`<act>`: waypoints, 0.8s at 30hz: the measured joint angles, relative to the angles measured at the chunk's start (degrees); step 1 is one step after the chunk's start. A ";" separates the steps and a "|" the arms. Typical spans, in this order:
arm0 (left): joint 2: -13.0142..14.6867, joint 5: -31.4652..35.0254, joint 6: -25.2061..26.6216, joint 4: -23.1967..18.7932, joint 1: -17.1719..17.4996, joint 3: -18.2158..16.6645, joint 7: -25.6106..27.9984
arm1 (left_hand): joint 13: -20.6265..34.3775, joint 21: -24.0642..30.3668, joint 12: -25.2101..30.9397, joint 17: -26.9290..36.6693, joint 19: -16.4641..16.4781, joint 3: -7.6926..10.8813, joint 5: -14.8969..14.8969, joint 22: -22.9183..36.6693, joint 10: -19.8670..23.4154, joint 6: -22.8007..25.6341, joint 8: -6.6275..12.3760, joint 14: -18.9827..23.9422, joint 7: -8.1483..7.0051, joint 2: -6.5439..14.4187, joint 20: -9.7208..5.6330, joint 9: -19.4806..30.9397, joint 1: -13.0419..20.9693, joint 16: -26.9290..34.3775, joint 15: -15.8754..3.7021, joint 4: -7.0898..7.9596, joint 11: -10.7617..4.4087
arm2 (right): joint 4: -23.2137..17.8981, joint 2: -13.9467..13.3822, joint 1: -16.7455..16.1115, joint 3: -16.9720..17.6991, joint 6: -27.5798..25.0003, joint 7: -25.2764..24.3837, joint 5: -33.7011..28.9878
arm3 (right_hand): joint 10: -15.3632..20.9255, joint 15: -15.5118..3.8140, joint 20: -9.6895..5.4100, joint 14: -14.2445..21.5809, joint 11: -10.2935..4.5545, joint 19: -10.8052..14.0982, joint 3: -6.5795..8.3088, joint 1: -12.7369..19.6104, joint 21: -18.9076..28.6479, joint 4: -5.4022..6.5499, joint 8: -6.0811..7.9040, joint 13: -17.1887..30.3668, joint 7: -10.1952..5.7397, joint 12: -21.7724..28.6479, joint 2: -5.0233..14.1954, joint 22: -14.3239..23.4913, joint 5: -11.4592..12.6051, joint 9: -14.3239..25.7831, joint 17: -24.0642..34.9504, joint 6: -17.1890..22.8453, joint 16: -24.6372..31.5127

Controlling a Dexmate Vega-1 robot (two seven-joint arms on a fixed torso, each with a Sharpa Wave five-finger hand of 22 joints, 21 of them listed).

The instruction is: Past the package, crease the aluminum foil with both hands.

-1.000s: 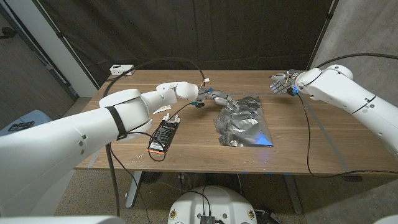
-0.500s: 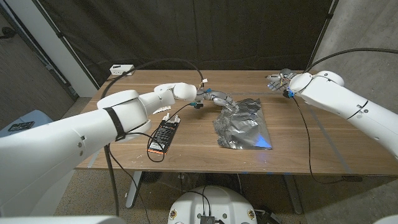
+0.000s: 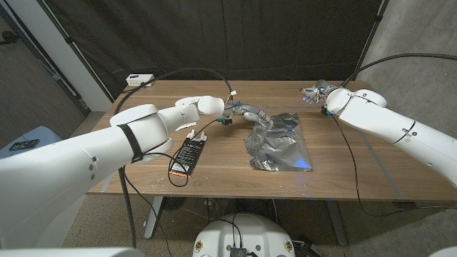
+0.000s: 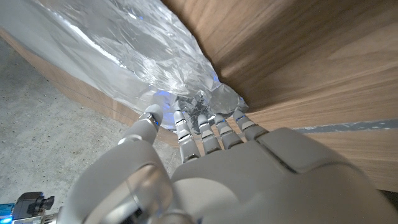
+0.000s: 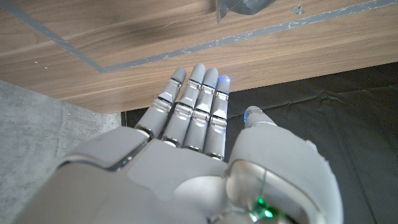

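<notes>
- While the foil [image 3: 277, 140] lies crumpled at the middle of the counter [image 3: 214, 160], just right of the package [image 3: 188, 154], the left hand [image 3: 251, 115] is at its far left corner, about eleven o'clock on the sheet.
- Left fingers [image 4: 186, 127] are mostly straight, touching a bunched bit of foil edge; the wrist view shows the tips against the wrinkles, so I judge it is open and only touching that corner, probably to anchor or lift it for the crease.
- Over at the far right edge of the counter, about one o'clock from the foil, the right hand [image 3: 318, 95] hangs well apart from the sheet.
- Right fingers [image 5: 198, 106] are straight and side by side, thumb off to one side, nothing in them; an open hand, looks ready to come in flat and press.
- A foil corner [image 5: 242, 6] peeks into the right wrist view, with bare wood between it and the fingertips.
- That package sits flat at nine o'clock from the foil, near the left forearm, untouched; a cable loops across it.
- Crease not made yet by my reading: only one hand is on the foil, and the sheet is rumpled rather than folded along a line.
- Risk: thin foil may tear or slide if the left pulls before the right pins it.
</notes>
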 measured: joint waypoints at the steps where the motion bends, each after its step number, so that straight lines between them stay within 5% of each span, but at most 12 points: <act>1: 0.02 0.00 0.03 0.00 0.00 -0.03 0.07 | 0.00 0.00 0.00 0.00 0.00 0.00 0.00 0.00 0.00 0.00 0.00 0.00 0.00 0.00 0.00 0.00 0.00 0.00 0.00 0.00 0.00 | -0.04 0.04 -0.02 -0.07 0.02 0.07 -0.26 | 0.00 0.00 0.00 0.00 0.00 0.00 0.00 -0.11 0.00 0.00 0.00 0.00 0.00 0.00 0.11 0.00 0.00 0.00 0.02 0.00 0.00; 11: 0.16 -0.02 1.34 0.00 -0.25 -0.18 1.13 | 0.00 0.00 0.00 0.00 0.00 0.00 0.00 0.00 0.00 0.00 0.00 0.00 0.00 0.00 0.00 0.00 0.00 0.00 0.00 0.00 0.00 | -0.43 0.13 0.23 -2.32 0.55 0.98 -4.07 | -1.09 0.43 -0.22 -1.87 -1.50 -1.04 -0.41 -1.57 -0.19 0.43 0.00 -0.46 -1.85 -1.10 0.06 0.00 0.00 0.00 0.22 -0.63 -0.63; 24: 0.16 -0.44 2.89 0.02 -0.37 -0.13 1.83 | 0.00 0.00 0.00 0.00 0.00 0.00 0.00 0.00 0.00 0.00 0.00 0.00 0.00 0.00 0.00 0.00 0.00 0.00 0.00 0.00 0.00 | -0.31 0.46 0.50 -6.54 1.94 3.92 -12.48 | -7.11 1.38 0.72 -9.93 -5.00 -7.96 -0.72 -6.29 -0.61 2.47 -1.39 -1.79 -5.42 -3.53 0.71 0.01 0.00 -0.49 1.51 -5.87 -2.42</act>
